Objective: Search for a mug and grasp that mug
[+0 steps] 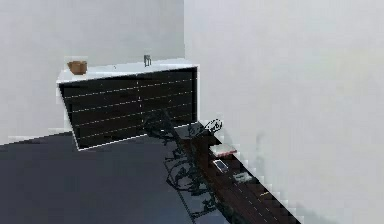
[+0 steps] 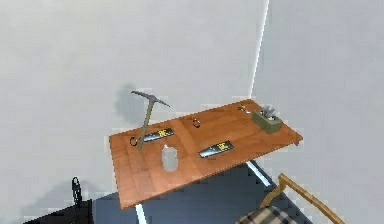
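A brown wooden table stands against the white wall in the arm side view. Near its front edge sits a small pale, rounded thing; I cannot tell whether it is a mug. In the forward view a brown bowl-like thing rests on the white top of a dark dresser, and a small grey object stands further right on that top.
On the brown table are a pickaxe, two dark flat items and a green box. A wooden chair stands at its right. A long dark table with wire chairs lines the forward view's right wall.
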Available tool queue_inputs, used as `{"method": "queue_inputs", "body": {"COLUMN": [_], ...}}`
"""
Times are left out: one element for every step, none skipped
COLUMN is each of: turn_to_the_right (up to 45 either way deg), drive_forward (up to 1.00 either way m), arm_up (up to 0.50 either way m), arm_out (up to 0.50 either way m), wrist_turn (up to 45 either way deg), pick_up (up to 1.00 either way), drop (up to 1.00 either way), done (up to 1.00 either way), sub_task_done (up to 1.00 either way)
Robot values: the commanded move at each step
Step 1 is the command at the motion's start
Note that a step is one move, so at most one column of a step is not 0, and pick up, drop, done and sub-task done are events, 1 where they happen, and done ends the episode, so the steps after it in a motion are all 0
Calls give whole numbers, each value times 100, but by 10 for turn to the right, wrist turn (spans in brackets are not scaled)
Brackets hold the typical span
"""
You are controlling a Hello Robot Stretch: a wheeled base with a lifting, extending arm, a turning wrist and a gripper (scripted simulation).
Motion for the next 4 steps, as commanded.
{"method": "queue_inputs", "body": {"turn_to_the_right": [0,0,0,0], "drive_forward": [0,0,0,0], "arm_up": [50,18,0,0], "arm_out": [0,0,42,0], "wrist_turn": [0,0,0,450], "pick_up": [0,0,0,0], "drop": [0,0,0,0], "done": [0,0,0,0], "sub_task_done": [0,0,0,0]}}
